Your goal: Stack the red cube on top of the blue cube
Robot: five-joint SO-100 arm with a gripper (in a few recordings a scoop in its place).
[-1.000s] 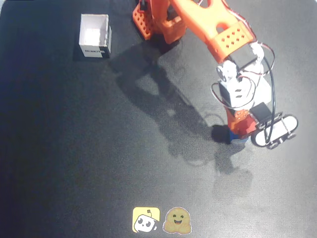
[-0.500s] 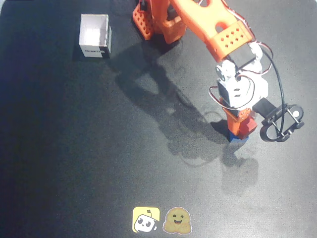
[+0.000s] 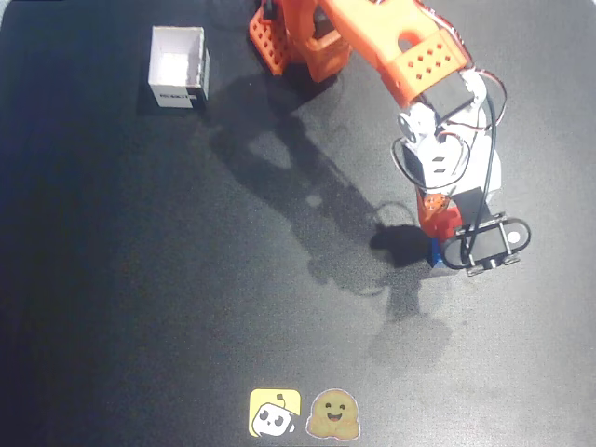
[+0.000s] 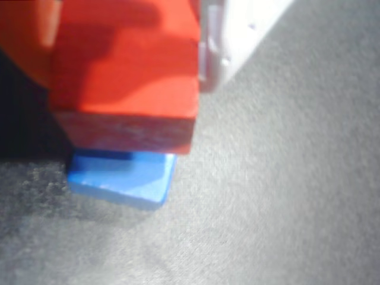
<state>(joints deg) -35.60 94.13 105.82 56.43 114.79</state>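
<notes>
Overhead camera looks straight down over the whole black table (image 3: 140,279). Wrist camera sits close; both share the blue cube (image 3: 436,253).

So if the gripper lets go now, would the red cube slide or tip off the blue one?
Probably stays: the red cube has flat faces and looks matte, so likely grippy. It overhangs the blue cube in the wrist view, so some tipping risk remains.

Hobby robotics bench: black mat (image 3: 140,279), orange printed arm (image 3: 391,47), two cartoon stickers (image 3: 303,413).
</notes>
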